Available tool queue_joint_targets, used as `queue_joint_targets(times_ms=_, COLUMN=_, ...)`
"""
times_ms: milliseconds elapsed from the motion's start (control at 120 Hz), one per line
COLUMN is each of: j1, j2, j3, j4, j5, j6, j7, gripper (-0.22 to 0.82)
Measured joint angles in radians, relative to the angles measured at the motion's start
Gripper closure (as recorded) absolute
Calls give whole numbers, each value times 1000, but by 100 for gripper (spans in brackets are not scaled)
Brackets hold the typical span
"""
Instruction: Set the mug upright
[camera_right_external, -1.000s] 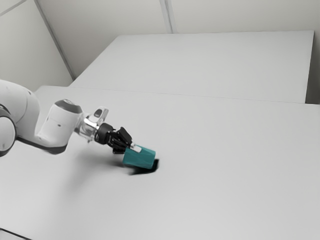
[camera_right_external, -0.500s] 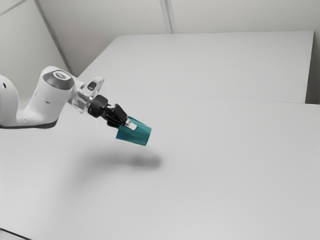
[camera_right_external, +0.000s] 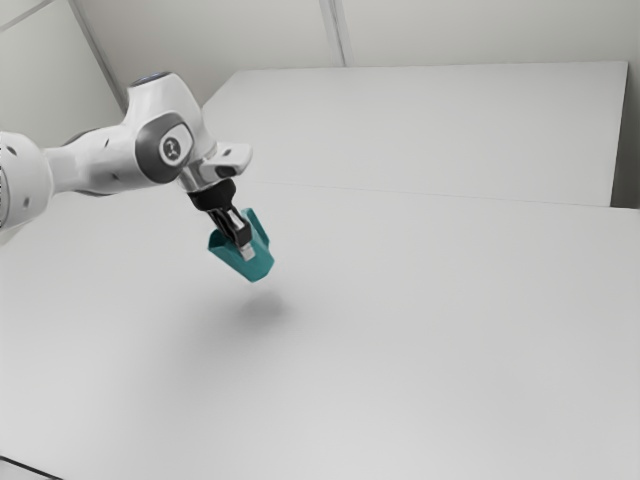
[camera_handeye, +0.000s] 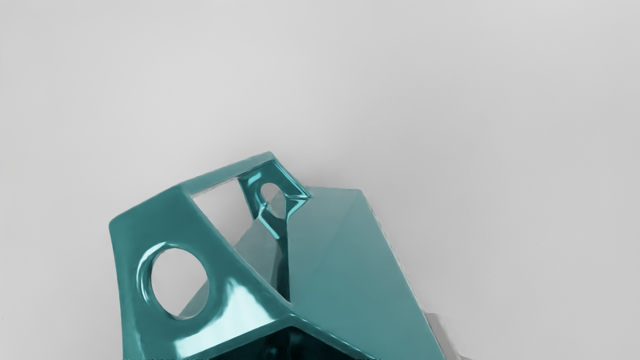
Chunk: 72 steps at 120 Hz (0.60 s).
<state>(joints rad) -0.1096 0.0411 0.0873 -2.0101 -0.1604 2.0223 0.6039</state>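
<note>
Part-closed, the claw (camera_right_external: 247, 250) is clamping the mug (camera_right_external: 237, 260) above the bench (camera_right_external: 400, 330), its base (camera_right_external: 263, 270) slanting down and away from the claw.

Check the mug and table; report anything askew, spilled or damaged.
The mug is askew: it hangs tilted in the end effector above the table instead of standing upright. A round hole pierces one of its angular panels, odd for a mug, but smooth-edged, so probably design. I see no spill.
</note>
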Motion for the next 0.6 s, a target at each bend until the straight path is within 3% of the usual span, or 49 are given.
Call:
queue_joint_targets(times_ms=192, j1=-18, j2=-5, j3=-23, j4=-10, j5=124, j6=47, j7=-67, gripper=78)
queue_joint_targets(times_ms=350, j1=-24, j2=-72, j3=-26, j4=-115, j5=197, j6=92, j7=-121, gripper=78)
queue_joint_targets(times_ms=600, j1=-2, j2=-88, j3=-26, j4=-203, j5=256, j6=143, j7=-195, gripper=78)
